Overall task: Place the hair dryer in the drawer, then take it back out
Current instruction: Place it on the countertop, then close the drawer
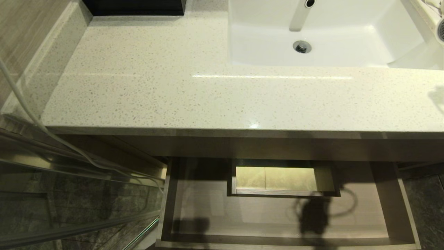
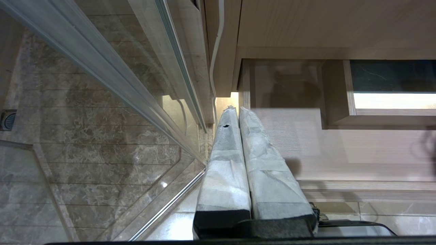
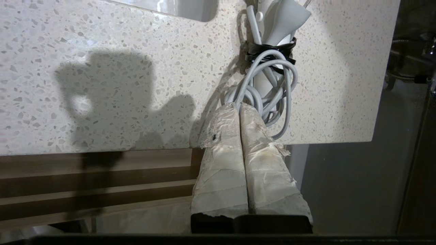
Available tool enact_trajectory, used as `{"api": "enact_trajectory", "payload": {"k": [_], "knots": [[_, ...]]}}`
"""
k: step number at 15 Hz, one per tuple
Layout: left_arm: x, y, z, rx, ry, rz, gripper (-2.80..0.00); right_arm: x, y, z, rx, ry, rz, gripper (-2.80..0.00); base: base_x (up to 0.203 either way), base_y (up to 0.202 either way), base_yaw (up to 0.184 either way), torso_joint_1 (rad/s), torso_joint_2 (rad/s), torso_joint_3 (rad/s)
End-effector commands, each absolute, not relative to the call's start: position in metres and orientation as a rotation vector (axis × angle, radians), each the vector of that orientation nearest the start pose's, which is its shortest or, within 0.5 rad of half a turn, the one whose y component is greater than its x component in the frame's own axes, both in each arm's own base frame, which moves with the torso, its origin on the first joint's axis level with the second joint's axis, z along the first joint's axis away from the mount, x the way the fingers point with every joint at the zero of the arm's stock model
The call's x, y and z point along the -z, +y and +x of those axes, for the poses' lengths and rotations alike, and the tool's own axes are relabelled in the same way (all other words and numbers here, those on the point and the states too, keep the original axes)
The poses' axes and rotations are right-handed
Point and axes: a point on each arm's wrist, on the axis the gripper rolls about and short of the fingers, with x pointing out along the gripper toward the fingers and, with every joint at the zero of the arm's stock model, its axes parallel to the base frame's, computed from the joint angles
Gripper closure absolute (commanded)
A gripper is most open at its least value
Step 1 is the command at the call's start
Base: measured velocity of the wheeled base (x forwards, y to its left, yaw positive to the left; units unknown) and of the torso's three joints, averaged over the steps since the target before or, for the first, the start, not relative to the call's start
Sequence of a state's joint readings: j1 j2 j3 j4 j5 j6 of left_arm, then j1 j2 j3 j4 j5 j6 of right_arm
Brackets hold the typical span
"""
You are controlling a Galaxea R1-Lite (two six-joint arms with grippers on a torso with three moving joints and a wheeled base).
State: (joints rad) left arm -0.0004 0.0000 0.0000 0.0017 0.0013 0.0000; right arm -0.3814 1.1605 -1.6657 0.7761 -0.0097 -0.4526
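The white hair dryer (image 3: 279,20) lies on the speckled countertop (image 3: 119,85) near its right end, its bundled white cord (image 3: 269,88) tied with a black strap. Only its grille (image 1: 441,29) shows at the head view's right edge. My right gripper (image 3: 239,105) hovers over the counter's front edge, its taped fingers pressed together just short of the cord loops, with nothing seen between them. The wood-grain drawer (image 1: 392,194) stands pulled out below the counter and is empty. My left gripper (image 2: 238,109) is parked shut beside the drawer's (image 2: 306,146) left front corner.
A white sink (image 1: 347,41) with a faucet (image 1: 300,15) is set into the counter at the back right. A glass shower door (image 1: 69,208) with a metal rail stands left of the drawer. The boxed cutout (image 1: 277,178) sits in the drawer's back middle.
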Motion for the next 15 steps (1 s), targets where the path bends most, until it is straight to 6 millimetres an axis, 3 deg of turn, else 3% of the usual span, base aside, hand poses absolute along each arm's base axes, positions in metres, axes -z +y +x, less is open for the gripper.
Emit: {"api": "enact_trajectory", "payload": {"k": [1,9,15], "knots": [[-0.075,0.0,-0.023,-0.002,0.002,0.0,0.0,-0.399,-0.029,0.076,0.306,0.322,-0.404,0.0,0.0,0.0,0.0,0.0,0.0,0.0],[-0.075,0.0,-0.023,-0.002,0.002,0.0,0.0,-0.385,-0.016,0.051,0.252,0.27,-0.419,0.0,0.0,0.0,0.0,-0.007,0.0,-0.006],[-0.075,0.0,-0.023,-0.002,0.002,0.0,0.0,-0.374,-0.01,0.035,0.248,0.247,-0.424,0.0,0.0,0.0,0.0,-0.31,0.1,-0.199]]}}
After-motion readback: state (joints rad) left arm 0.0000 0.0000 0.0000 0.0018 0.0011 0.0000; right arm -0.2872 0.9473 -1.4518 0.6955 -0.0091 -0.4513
